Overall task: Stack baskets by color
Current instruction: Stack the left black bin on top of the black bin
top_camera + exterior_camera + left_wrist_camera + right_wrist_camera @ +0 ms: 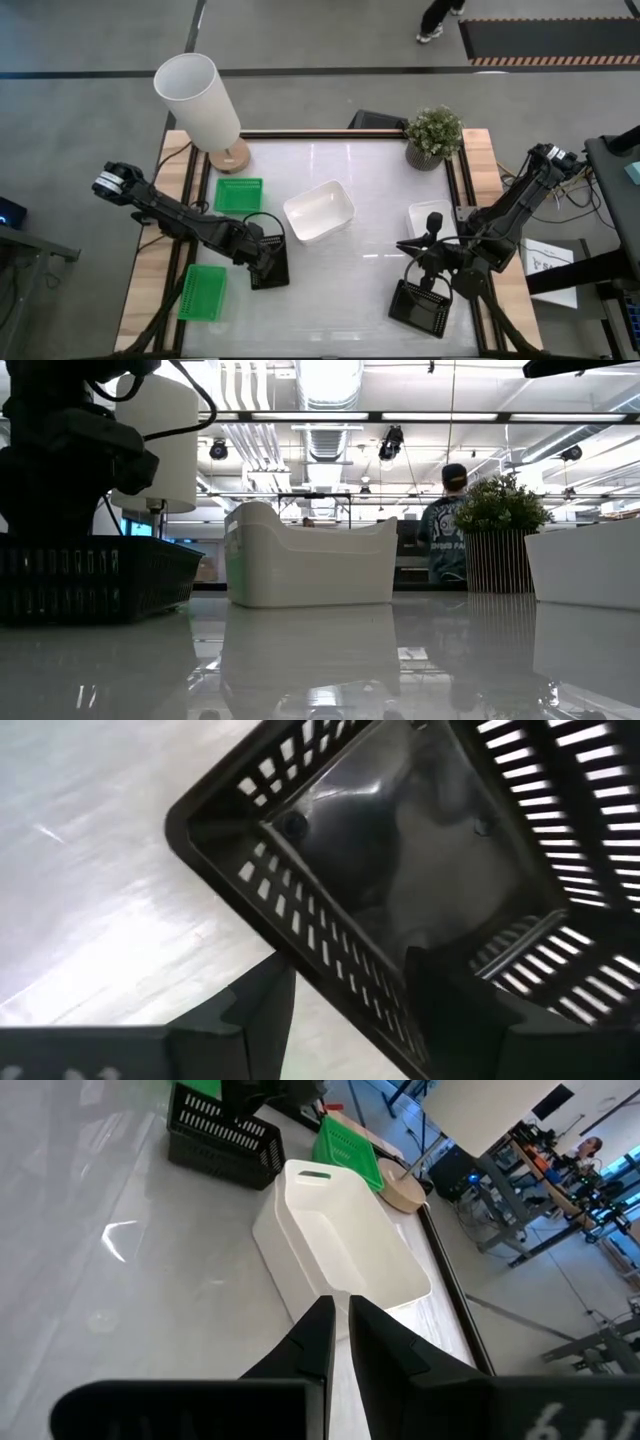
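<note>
A black mesh basket (pixel 272 268) (pixel 90 575) stands flat on the table left of centre. My left gripper (pixel 262 250) (pixel 350 980) points down over it, open, one finger inside the basket (pixel 400 830) and one outside its wall. Another black basket (pixel 420 305) sits at the near right. Green baskets lie at the far left (pixel 238 193) and near left (pixel 203 292). One white basket (pixel 320 210) (pixel 340 1250) rests mid-table, another (pixel 418 215) at the right. My right gripper (pixel 405 244) (pixel 340 1305) hovers shut above the table, pointing at the middle white basket. My left gripper comes from above, pointing down, and straddles one side wall (pixel 330 970) of the black basket near a corner. I cannot tell whether either finger touches the wall. The basket stands level with its bottom on the table.
A tall white lampshade (pixel 198 95) on a wooden base stands at the far left corner, a potted plant (pixel 433 135) at the far right. Bare tabletop lies along the near edge between the two arms. A person (pixel 450 525) stands in the room beyond the table.
</note>
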`<state>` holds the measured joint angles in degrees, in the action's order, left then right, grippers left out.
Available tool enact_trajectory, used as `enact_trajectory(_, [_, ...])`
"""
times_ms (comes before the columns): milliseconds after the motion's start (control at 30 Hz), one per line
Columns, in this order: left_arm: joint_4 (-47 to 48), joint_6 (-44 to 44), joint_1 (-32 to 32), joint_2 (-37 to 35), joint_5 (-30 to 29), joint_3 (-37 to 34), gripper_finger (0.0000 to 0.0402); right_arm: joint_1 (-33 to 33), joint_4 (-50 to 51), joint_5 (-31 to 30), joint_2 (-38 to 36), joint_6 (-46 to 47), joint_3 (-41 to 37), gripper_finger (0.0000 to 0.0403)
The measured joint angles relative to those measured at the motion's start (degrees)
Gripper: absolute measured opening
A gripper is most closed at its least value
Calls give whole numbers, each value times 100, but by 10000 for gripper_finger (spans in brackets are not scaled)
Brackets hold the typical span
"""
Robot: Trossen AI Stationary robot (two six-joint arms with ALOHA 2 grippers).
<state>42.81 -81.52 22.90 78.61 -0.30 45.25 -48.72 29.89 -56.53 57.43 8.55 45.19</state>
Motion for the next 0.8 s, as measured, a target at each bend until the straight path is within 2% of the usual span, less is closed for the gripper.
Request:
enact_trajectory(133, [2, 85, 0, 0, 0, 4, 137, 1, -13, 0, 0, 60, 0, 27])
enact_trajectory(433, [-27, 115, 0, -11, 1, 4, 9, 1, -17, 60, 0, 261, 0, 27])
enact_trajectory(633, [-5, 398, 0, -149, -32, 325, 2, 1, -236, 284, 11, 452, 0, 27])
enact_trajectory(800, [21, 1020, 4, -155, -278, 976, 1, 1, -703, 298, 11, 452, 0, 33])
